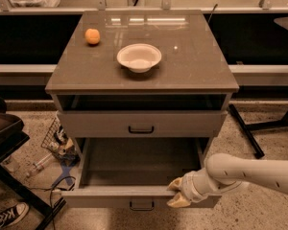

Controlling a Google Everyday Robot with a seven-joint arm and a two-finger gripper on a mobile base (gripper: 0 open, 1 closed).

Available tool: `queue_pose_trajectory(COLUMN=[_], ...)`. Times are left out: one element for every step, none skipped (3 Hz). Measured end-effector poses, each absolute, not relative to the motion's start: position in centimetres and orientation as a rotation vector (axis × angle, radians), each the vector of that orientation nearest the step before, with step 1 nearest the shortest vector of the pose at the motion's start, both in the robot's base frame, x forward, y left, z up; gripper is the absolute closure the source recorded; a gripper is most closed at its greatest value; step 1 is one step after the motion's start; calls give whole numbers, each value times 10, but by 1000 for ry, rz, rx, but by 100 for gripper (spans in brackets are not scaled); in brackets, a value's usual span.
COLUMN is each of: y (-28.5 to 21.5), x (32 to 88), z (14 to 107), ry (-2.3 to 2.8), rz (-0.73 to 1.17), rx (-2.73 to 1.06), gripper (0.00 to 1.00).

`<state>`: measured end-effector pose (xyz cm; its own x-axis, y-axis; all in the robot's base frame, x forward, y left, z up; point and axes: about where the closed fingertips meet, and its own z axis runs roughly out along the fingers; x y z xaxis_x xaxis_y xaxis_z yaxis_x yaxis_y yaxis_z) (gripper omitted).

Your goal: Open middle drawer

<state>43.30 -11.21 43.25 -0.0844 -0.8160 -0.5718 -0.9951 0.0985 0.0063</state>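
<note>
gripper (178, 195) low by the desk's near right corner, fingers open at the front lip of the middle drawer (134, 164), drawer sticking way out past the near edge, top drawer (141, 123) right above it, bowl (139, 57) mid-desk, orange (92, 36) toward far left corner

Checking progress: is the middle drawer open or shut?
Open: the middle drawer juts far out, inside visible; the gripper is at its front rim.

An orange (92, 36) and a white bowl (139, 57) sit apart on the cabinet top (192, 66).
</note>
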Motion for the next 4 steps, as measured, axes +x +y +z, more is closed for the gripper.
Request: queue_pose_trajectory(y=[-111, -110, -116, -124], x=[432, 433, 443, 464], z=[432, 434, 467, 520], ry=[1956, 1958, 2030, 2095], rz=[567, 563, 437, 273], rx=[-1772, -1763, -1769, -1808], gripper=[0, 0, 25, 48])
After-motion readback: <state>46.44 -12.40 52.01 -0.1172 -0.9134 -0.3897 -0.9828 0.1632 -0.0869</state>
